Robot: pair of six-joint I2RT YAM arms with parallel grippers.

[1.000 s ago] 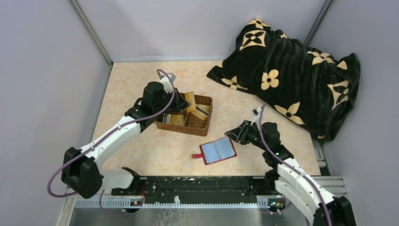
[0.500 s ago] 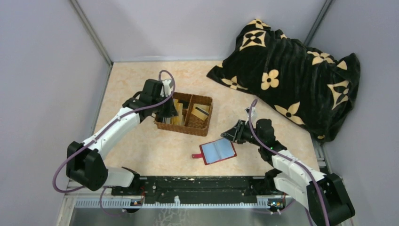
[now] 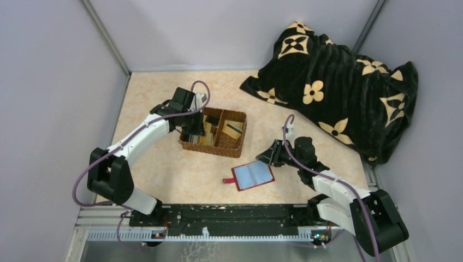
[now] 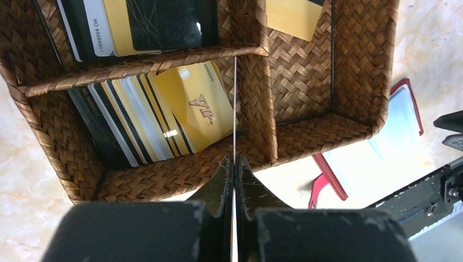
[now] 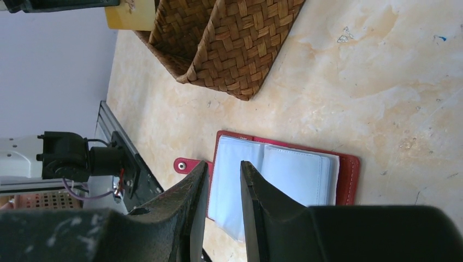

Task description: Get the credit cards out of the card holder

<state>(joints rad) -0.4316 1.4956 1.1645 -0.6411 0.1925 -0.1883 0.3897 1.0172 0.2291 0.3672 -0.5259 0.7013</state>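
The red card holder (image 3: 253, 174) lies open on the table, its clear bluish pockets up and its snap tab at the left; it also shows in the right wrist view (image 5: 289, 174). My left gripper (image 3: 195, 124) is over the left side of the wicker basket (image 3: 238, 143). In the left wrist view it (image 4: 235, 159) is shut on a thin credit card (image 4: 235, 109) seen edge-on. Several credit cards (image 4: 164, 103), yellow, dark and striped, lie in the basket's compartments. My right gripper (image 5: 221, 166) is slightly open and empty, just above the holder's left pocket.
A black blanket with tan flowers (image 3: 338, 82) fills the back right corner. The basket (image 5: 235, 43) stands just behind the holder. A black rail (image 3: 229, 213) runs along the near edge. Grey walls close in the left and back.
My left gripper has moved left over the basket's left compartments, still holding the card. My right gripper has shifted slightly left, closer over the card holder.
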